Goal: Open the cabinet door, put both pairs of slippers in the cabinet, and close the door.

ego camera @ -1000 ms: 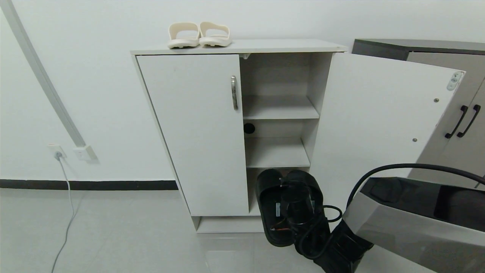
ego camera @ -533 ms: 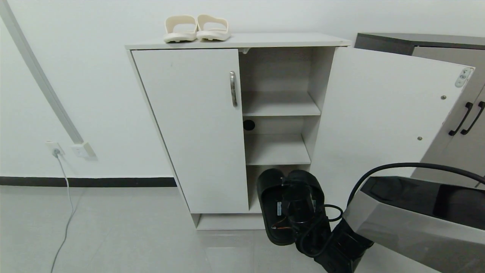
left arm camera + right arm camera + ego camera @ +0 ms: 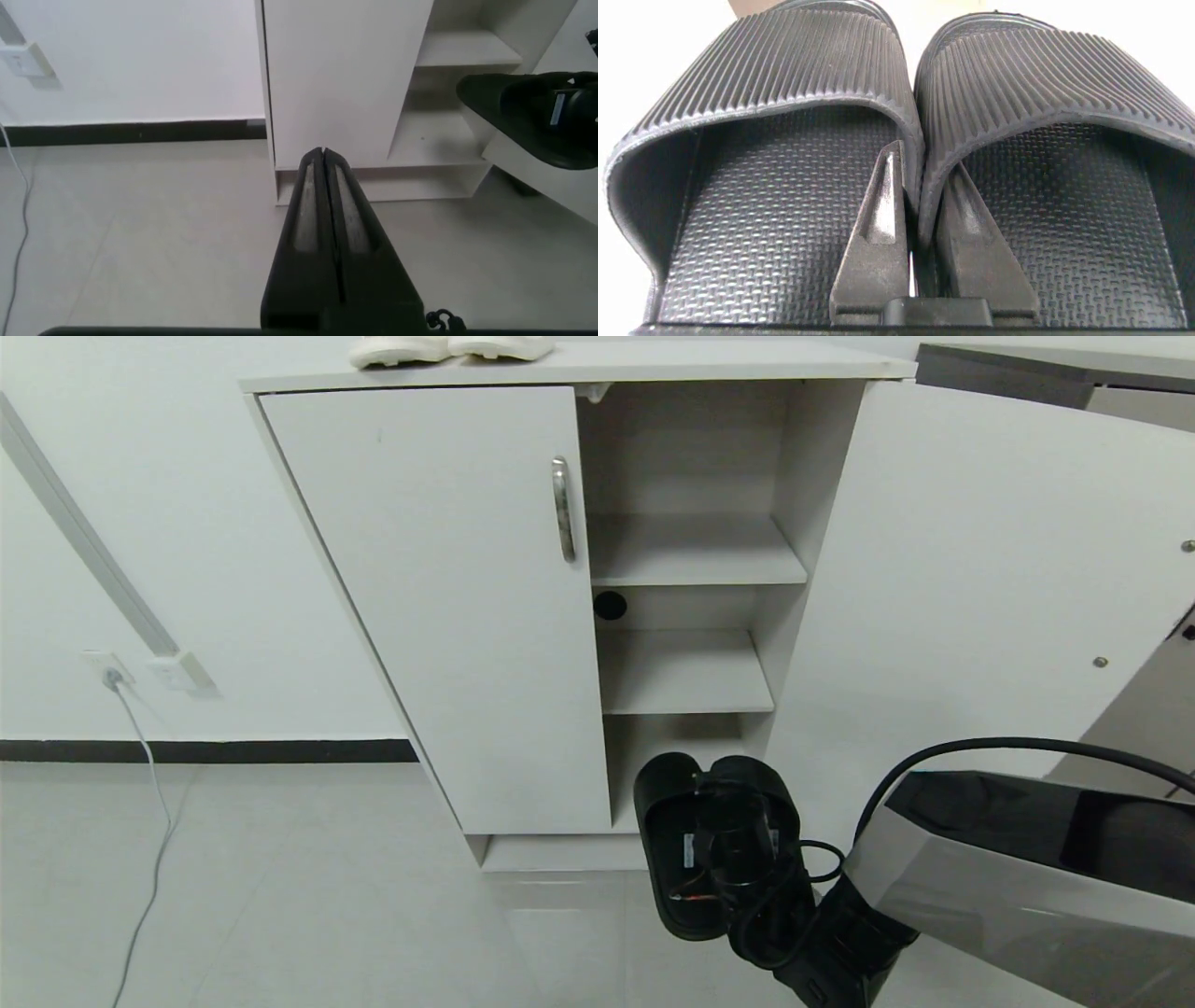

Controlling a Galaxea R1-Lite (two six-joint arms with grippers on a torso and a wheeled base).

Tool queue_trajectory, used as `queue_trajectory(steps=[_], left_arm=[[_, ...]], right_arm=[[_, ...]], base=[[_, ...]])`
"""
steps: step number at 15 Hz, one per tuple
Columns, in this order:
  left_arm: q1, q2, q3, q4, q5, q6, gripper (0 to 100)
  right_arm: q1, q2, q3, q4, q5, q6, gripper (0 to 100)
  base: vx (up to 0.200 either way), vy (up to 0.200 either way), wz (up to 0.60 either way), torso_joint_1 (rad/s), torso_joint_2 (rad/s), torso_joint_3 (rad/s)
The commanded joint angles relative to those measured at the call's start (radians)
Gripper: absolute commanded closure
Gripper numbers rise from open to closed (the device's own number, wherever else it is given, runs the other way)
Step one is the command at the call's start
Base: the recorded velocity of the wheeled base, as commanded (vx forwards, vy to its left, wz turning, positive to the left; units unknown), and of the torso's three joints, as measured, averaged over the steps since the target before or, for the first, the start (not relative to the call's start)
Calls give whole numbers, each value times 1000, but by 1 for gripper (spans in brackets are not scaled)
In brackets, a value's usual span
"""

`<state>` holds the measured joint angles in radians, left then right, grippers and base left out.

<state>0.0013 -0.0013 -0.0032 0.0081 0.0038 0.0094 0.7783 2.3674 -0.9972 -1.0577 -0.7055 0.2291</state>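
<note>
Right tool (image 3: pixel 923 177) clenched on the black slippers (image 3: pixel 674 859), pinching the two adjoining inner edges so both hang as one pair. Fingers (image 3: pixel 882 224) sit in the seam between the footbeds, straps just ahead of the tips.

Key relation: long axis of the pair runs from the tool toward the white cabinet (image 3: pixel 429 597), toes leading. Bottom compartment (image 3: pixel 677 747) lies straight beyond the toes, under the middle shelf (image 3: pixel 681 672). In the head view the toes overlap the mouth of that compartment; cannot tell whether they have crossed the front edge yet.

Right door (image 3: pixel 971 560) swung wide open, off to the right of the arm's path. Left door (image 3: pixel 439 616) shut, its edge just left of the pair, so likely little lateral margin on that side.

Judgement: placing step for pair one, a forward push along the slippers' own axis, kept low enough to pass under the middle shelf.

Left tool (image 3: pixel 322 161) clenched on nothing, over bare floor (image 3: pixel 140 243), short of the cabinet's shut left door, farther from the opening.

White slippers (image 3: pixel 448 347) on the cabinet top, above the shut door, not yet stowed.
</note>
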Motion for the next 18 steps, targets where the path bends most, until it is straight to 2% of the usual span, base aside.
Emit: queue_trajectory(steps=[1, 3, 6, 9, 11, 18], left_arm=[[0, 1, 2, 0, 1, 0, 100], [0, 1, 3, -3, 5, 1, 100], [0, 1, 3, -3, 5, 0, 100], [0, 1, 3, -3, 5, 0, 100], [0, 1, 3, -3, 7, -2, 100], [0, 1, 3, -3, 4, -2, 100]], right_arm=[[1, 1, 0, -1, 0, 1, 100], [-1, 15, 0, -7, 0, 1, 100], [-1, 87, -31, -96, -20, -14, 100], [-17, 130, -32, -338, -31, -152, 100], [-25, 134, -31, -438, -31, -234, 100], [-25, 95, -32, -458, -31, -258, 100]], base=[[0, 0, 0, -2, 2, -193], [0, 0, 0, 5, 2, -195], [0, 0, 0, 1, 4, -126], [0, 0, 0, 0, 0, 0], [0, 0, 0, 0, 0, 0], [0, 0, 0, 0, 0, 0]])
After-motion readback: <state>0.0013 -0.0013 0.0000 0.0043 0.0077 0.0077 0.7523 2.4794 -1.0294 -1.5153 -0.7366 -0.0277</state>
